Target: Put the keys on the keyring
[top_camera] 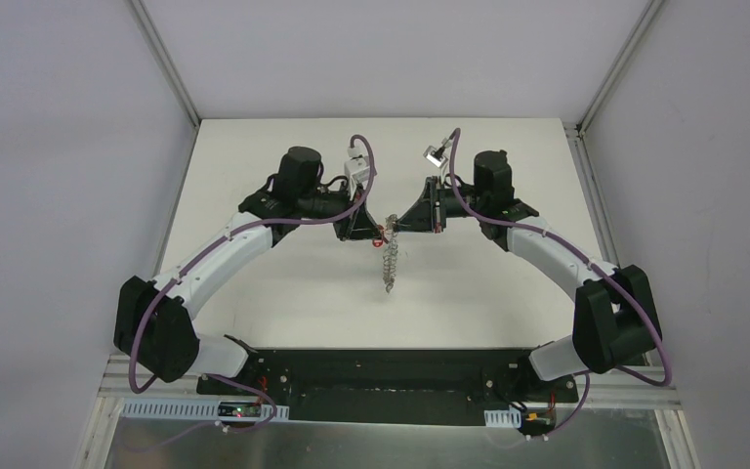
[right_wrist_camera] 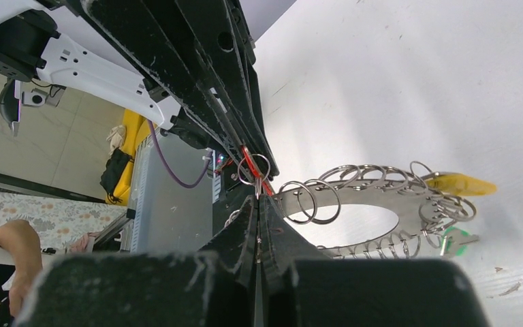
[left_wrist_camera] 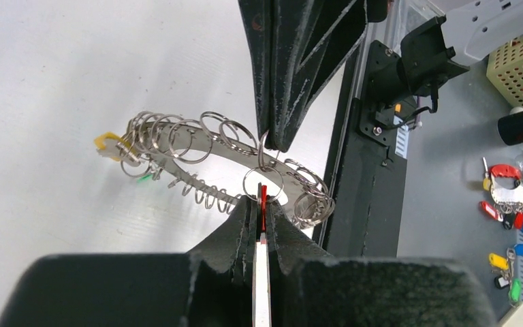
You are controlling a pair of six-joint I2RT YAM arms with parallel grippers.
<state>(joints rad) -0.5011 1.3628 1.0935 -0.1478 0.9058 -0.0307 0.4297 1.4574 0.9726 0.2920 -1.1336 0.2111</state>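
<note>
Pinched shut in my left gripper [left_wrist_camera: 262, 204] — a small red-headed key [left_wrist_camera: 263, 193]. My right gripper [right_wrist_camera: 257, 199] clamps the large flat grey loop-rimmed metal keyring [right_wrist_camera: 381, 197], which hangs toward six o'clock — a yellow-headed key [right_wrist_camera: 460, 182] at its far end.

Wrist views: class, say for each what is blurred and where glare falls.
Left wrist: the left gripper is a soft blur up close, the keyring sharp. Right wrist: the right gripper blurs too; glare whitens the table beside the keyring.
</note>
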